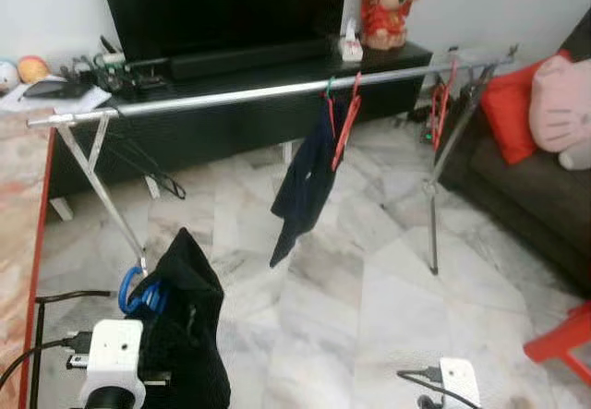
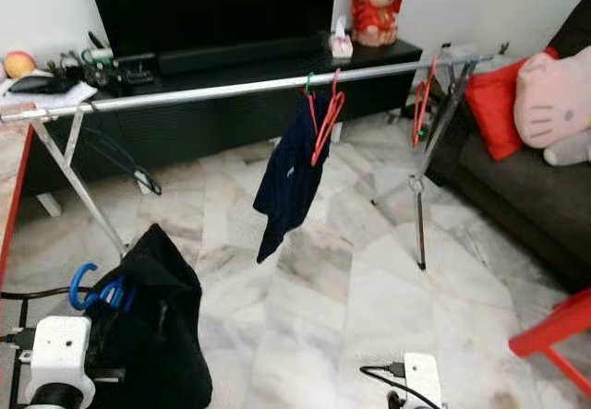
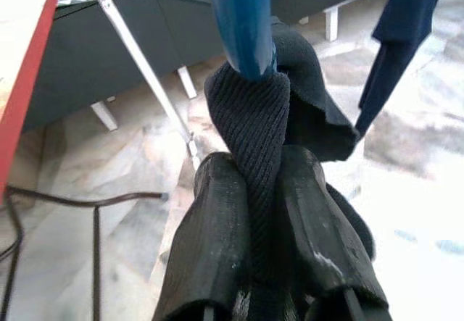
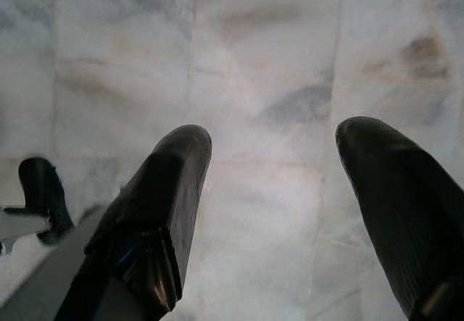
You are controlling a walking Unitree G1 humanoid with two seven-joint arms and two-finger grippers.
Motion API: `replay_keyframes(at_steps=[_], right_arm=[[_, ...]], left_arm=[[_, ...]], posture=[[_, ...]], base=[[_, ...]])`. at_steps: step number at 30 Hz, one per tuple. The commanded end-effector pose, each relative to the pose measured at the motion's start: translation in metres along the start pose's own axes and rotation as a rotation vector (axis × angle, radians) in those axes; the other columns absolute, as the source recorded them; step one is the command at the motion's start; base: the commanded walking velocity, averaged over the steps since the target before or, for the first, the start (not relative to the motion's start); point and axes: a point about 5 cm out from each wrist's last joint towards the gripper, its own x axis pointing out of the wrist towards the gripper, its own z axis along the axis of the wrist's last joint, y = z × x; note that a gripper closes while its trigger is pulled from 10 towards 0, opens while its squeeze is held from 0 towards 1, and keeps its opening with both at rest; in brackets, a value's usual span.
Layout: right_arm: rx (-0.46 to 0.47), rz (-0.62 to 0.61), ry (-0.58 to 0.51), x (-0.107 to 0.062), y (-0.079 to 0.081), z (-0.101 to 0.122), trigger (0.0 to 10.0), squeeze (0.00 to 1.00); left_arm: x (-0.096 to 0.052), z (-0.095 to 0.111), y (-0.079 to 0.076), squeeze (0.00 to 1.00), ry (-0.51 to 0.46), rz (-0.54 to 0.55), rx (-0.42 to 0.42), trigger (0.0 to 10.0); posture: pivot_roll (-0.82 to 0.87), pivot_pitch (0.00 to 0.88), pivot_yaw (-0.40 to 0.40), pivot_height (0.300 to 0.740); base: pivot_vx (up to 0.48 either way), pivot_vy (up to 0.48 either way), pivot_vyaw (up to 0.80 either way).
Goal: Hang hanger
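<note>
No legible text, labels, brand marks, numbers or signs on any surface.

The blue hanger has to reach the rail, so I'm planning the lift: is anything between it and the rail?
Nothing visible blocks it. The blue hanger, held with its black garment by the left gripper, sits below the left end of the rail.
</note>
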Motion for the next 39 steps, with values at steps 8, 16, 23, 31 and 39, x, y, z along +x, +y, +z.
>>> replay_keyframes(at_steps=[8,16,23,31,39], right_arm=[[0.016,-0.010,0.009,-0.0003,-0.0035,-0.0019,10.0,0.00],[0.012,-0.007,0.010,-0.0003,-0.0033,-0.0025,10.0,0.00],[0.011,-0.005,0.013,-0.0005,-0.0032,-0.0040,10.0,0.00],[0.008,-0.004,0.015,-0.0006,-0.0036,-0.0056,10.0,0.00],[0.007,-0.001,0.014,-0.0007,-0.0035,-0.0059,10.0,0.00]], left_arm=[[-0.0002,0.0095,-0.0025,0.00,-0.037,-0.004,0.003,10.0],[-0.0009,0.0092,-0.0028,0.00,-0.036,-0.006,0.004,10.0],[-0.0018,0.0090,-0.0033,0.00,-0.034,-0.012,0.007,10.0],[-0.0018,0.0097,-0.0047,0.00,-0.035,-0.021,0.008,10.0],[-0.0022,0.0097,-0.0050,0.00,-0.032,-0.025,0.006,10.0]], posture=[[0.00,0.000,-0.002,0.740],[0.00,0.000,-0.002,0.740],[0.00,0.000,0.001,0.740],[0.01,0.000,0.002,0.740],[0.01,0.000,0.002,0.740]], base=[[-0.301,0.000,0.00],[-0.305,0.000,0.00],[-0.308,0.000,0.00],[-0.309,0.000,0.00],[-0.310,0.000,0.00]])
